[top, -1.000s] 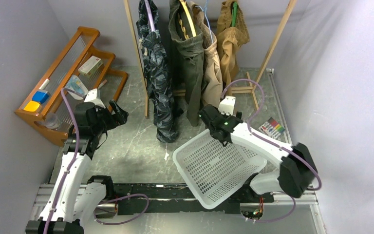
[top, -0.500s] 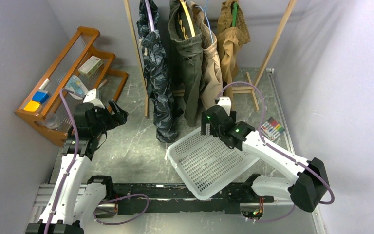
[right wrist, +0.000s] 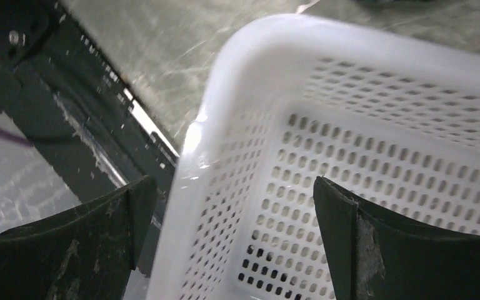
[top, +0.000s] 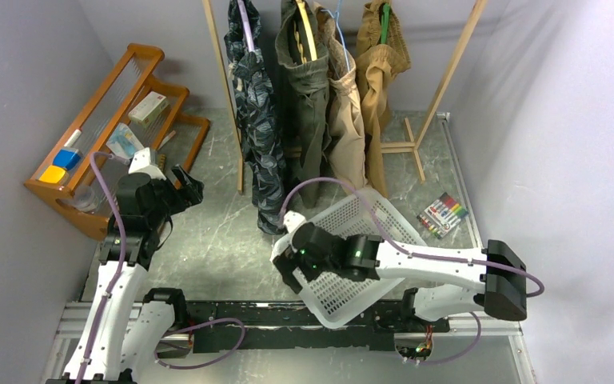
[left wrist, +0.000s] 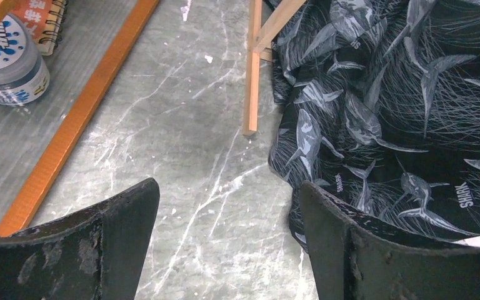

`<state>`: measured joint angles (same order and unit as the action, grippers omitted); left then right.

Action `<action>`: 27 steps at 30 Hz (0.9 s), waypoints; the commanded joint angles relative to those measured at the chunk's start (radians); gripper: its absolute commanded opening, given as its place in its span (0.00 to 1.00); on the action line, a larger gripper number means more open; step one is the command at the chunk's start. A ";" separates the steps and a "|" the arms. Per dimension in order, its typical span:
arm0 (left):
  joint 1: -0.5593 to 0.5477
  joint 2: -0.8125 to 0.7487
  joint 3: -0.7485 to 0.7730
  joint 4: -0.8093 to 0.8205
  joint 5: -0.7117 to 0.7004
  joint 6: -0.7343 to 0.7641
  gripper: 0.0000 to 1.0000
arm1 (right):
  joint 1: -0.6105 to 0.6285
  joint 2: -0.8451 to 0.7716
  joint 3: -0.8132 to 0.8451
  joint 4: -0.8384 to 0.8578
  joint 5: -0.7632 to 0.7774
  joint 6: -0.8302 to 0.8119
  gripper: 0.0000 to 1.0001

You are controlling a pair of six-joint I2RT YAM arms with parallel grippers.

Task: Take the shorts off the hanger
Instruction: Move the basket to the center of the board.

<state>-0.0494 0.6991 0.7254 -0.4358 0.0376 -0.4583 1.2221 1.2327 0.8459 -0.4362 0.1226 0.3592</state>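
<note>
Four shorts hang on the rack at the back: navy print (top: 257, 120), olive green (top: 308, 96), light beige (top: 348, 120) and tan-brown (top: 380, 56). My left gripper (top: 188, 186) is open and empty, left of the navy shorts. In the left wrist view its jaws (left wrist: 228, 237) stand wide over the floor, and the navy shorts (left wrist: 400, 94) hang just past the right finger. My right gripper (top: 288, 260) is open at the near left corner of a white basket (top: 368, 220). In the right wrist view (right wrist: 234, 237) the basket rim (right wrist: 187, 187) lies between the open jaws.
An orange wooden shelf (top: 104, 120) with small items stands at the left, with a round lidded tub on it. Wooden rack posts (top: 224, 80) frame the shorts. A marker pack (top: 444, 214) lies at the right. A black rail (top: 232, 316) runs along the near edge.
My right arm has swung from the basket's far edge to its near left corner. The basket is in about the same place. The left arm has barely moved.
</note>
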 commanded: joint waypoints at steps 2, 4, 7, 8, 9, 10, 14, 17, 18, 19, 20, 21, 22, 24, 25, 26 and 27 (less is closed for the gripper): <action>-0.001 -0.022 0.018 -0.016 -0.057 -0.013 0.87 | 0.103 0.023 0.014 -0.027 0.121 0.005 1.00; -0.001 -0.025 0.012 -0.011 -0.062 -0.019 0.87 | 0.105 0.059 0.013 -0.075 0.241 0.047 1.00; -0.001 -0.021 0.009 0.001 -0.049 -0.026 0.88 | 0.104 0.138 0.038 -0.207 0.510 0.231 1.00; -0.001 -0.016 0.009 0.004 -0.044 -0.027 0.88 | 0.100 0.161 0.047 -0.262 0.586 0.304 1.00; -0.001 -0.010 0.010 0.005 -0.041 -0.029 0.87 | 0.088 0.185 0.058 -0.321 0.636 0.362 1.00; -0.001 -0.004 0.011 0.007 -0.038 -0.029 0.87 | 0.079 0.197 0.060 -0.345 0.676 0.398 1.00; -0.001 0.022 0.019 0.017 -0.024 -0.028 0.87 | 0.008 0.184 0.045 -0.350 0.697 0.489 0.98; -0.001 0.036 0.024 0.016 -0.024 -0.025 0.87 | -0.062 0.133 0.007 -0.297 0.661 0.491 0.96; -0.001 0.038 0.026 0.016 -0.026 -0.025 0.87 | -0.092 0.115 -0.006 -0.284 0.646 0.498 0.95; -0.001 0.040 0.026 0.017 -0.027 -0.025 0.87 | -0.128 0.100 -0.017 -0.270 0.626 0.498 0.93; -0.001 0.040 0.026 0.019 -0.026 -0.025 0.87 | -0.155 0.084 -0.028 -0.260 0.610 0.500 0.92; -0.001 0.041 0.026 0.020 -0.023 -0.024 0.87 | -0.177 0.070 -0.037 -0.254 0.604 0.503 0.92; -0.001 0.041 0.027 0.021 -0.020 -0.025 0.87 | -0.189 0.057 -0.046 -0.248 0.604 0.503 0.92; -0.001 0.042 0.027 0.022 -0.021 -0.028 0.87 | -0.219 0.038 -0.058 -0.243 0.609 0.507 0.92; -0.001 0.042 0.026 0.025 -0.019 -0.029 0.87 | -0.235 0.032 -0.063 -0.229 0.602 0.490 0.92; -0.001 0.043 0.024 0.029 -0.017 -0.030 0.87 | -0.249 0.027 -0.068 -0.210 0.592 0.470 0.92; -0.001 0.044 0.024 0.032 -0.013 -0.031 0.87 | -0.259 0.027 -0.070 -0.210 0.590 0.470 0.92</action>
<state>-0.0494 0.7418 0.7254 -0.4385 0.0040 -0.4797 1.0039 1.2804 0.7956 -0.6914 0.7055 0.8265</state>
